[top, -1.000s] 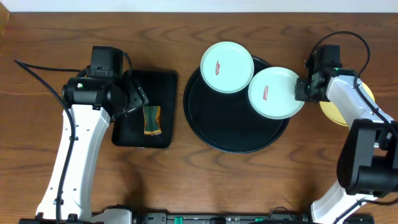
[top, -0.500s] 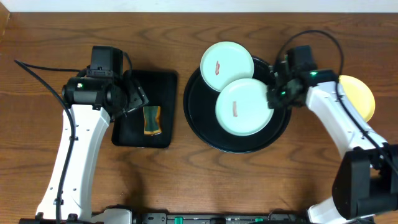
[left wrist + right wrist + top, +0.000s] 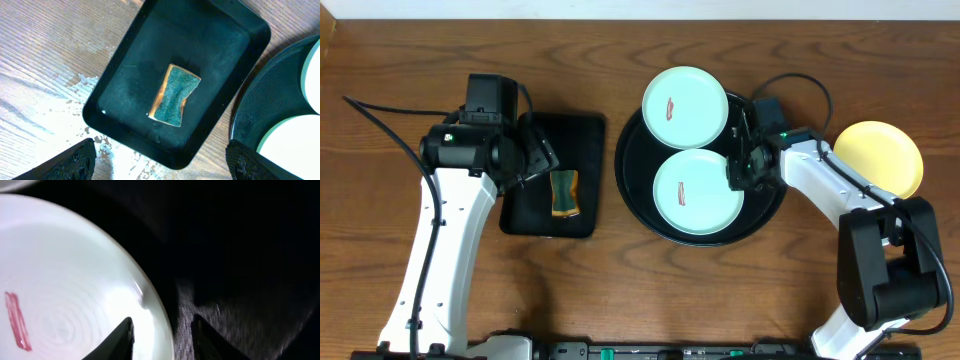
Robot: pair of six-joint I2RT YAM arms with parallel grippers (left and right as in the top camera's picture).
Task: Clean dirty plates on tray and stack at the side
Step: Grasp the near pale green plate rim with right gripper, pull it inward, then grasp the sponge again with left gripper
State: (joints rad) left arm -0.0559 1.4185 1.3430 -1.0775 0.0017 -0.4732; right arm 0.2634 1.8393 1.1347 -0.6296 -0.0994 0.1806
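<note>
**Inspector:** Report jaws of right gripper [image 3: 162,335].

**Technician:** Spread, astride the rim of the near mint plate [image 3: 65,280]. No pinch, judging by the dark gap on the outer side. Poised low over the round black tray [image 3: 635,195].

**Inspector:** Locate that plate.

**Technician:** Flat in the middle of the tray, reddish smear [image 3: 17,322] facing up. Not cleaned.

**Inspector:** Report jaws of left gripper [image 3: 161,150].

**Technician:** Spread wide, gripping nothing. Hovering above the small rectangular black tray [image 3: 125,75] and the green-topped sponge [image 3: 175,95] lying in it, clear of both.

**Inspector:** List remaining plates.

**Technician:** Second mint plate [image 3: 685,107]: overlapping the tray's far rim, just beside the first, contact not resolvable, likewise smeared. Pale yellow plate [image 3: 878,160]: off the tray, on the wooden counter [image 3: 620,300] to the right, apart from the mint pair. No smear discernible from overhead.

**Inspector:** Assess progress.

**Technician:** Early stage, as a judgement. Nothing wiped, nothing stacked. Remaining: fetch the sponge, scrub both smears, inspect the yellow plate, then pile all three at the side.

**Inspector:** State likely precondition for scrubbing.

**Technician:** Probably either pinch the rim to steady the plate, or back the right jaws clear first.
</note>
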